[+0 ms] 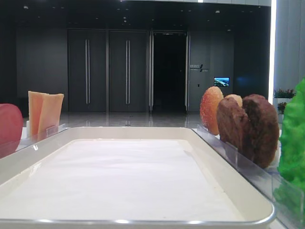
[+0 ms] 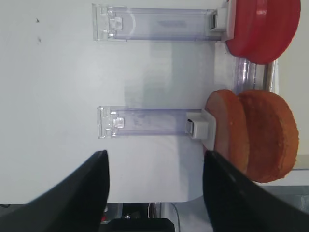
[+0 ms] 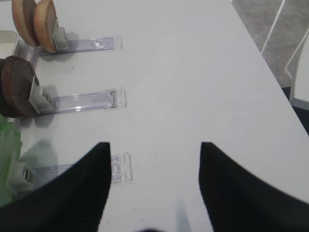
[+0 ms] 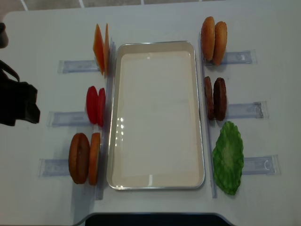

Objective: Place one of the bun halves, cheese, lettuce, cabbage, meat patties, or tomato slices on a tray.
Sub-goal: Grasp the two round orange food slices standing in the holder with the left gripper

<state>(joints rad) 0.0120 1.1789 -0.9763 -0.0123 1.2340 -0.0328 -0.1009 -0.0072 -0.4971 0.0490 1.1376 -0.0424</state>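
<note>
The left hand (image 2: 154, 186) is hanging apart near the bun halves (image 2: 251, 135); the right hand (image 3: 154, 181) is gaping over the worktop (image 3: 193, 72).

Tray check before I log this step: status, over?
Both jaws open, holding nothing. Tray bare, no food on it. Bun halves, tomato slices, meat patties upright in racks alongside. Nothing blocking.

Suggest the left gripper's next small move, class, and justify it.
Probably ease the left gripper forward toward the bun halves: its jaws are open and empty, the buns stand just ahead to one side, and the tray holds nothing.
</note>
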